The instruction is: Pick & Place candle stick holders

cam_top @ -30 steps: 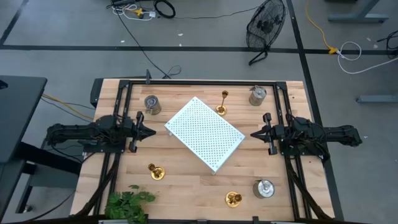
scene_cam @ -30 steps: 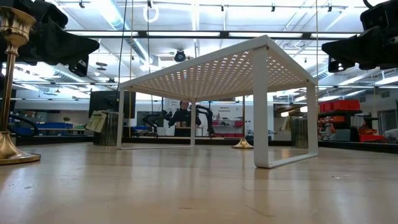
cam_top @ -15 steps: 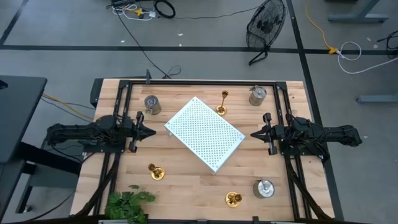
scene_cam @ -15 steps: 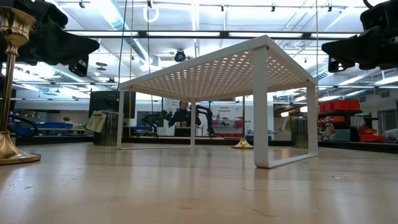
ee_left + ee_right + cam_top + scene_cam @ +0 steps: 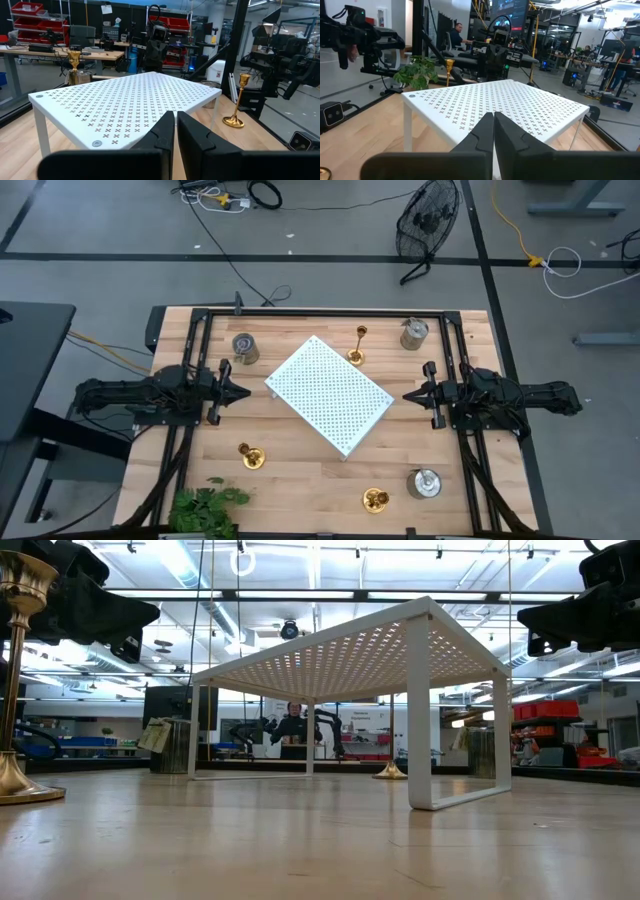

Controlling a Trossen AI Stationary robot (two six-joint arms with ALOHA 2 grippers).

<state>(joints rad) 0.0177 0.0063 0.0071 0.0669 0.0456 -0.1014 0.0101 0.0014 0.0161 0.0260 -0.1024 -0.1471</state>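
Both arms idle either side of white board [image 5: 329, 393]; left gripper [image 5: 243, 392] and right gripper [image 5: 409, 394] pinched closed, empty. Brass holder [image 5: 244, 347] lies just beyond left fingers, upright

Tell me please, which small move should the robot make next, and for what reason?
Probably the left tool should open and start toward the brass holder at the near left. Both tools, the right tool too, are shut, empty, and hover at either side of the white board. All holders stand on the table untouched, and this one looks closest to the left arm.
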